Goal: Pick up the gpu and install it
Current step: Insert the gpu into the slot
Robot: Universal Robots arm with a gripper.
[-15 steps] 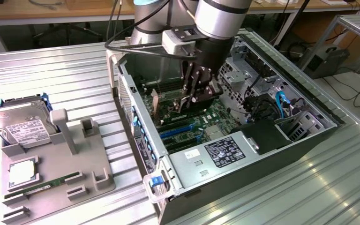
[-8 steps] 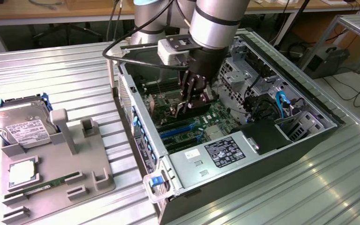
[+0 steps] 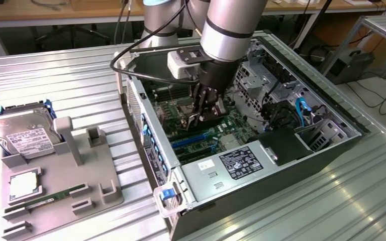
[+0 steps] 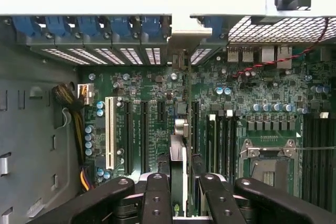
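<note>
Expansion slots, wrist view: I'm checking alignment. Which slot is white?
The white slot, farthest of the row from the held gpu; the other slots are black.

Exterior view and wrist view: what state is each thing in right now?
gpu: held edge-on by the tool, down at the motherboard slots.
tool: shut on the gpu, inside the case.
computer case: side panel off, lying open.
hard drive: resting in the grey holder.
memory stick: lying in the holder.

Hand (image 3: 203,113) sits deep inside the open PC case (image 3: 179,170), holding the gpu (image 4: 178,156) edge-on over the motherboard (image 4: 157,103). Tight there: drive cage (image 3: 260,75) and cables (image 3: 300,113) crowd the exterior view's right, rear slot brackets (image 4: 94,27) ahead (blue clips). Table (image 3: 59,75) beside the case lies open.
</note>
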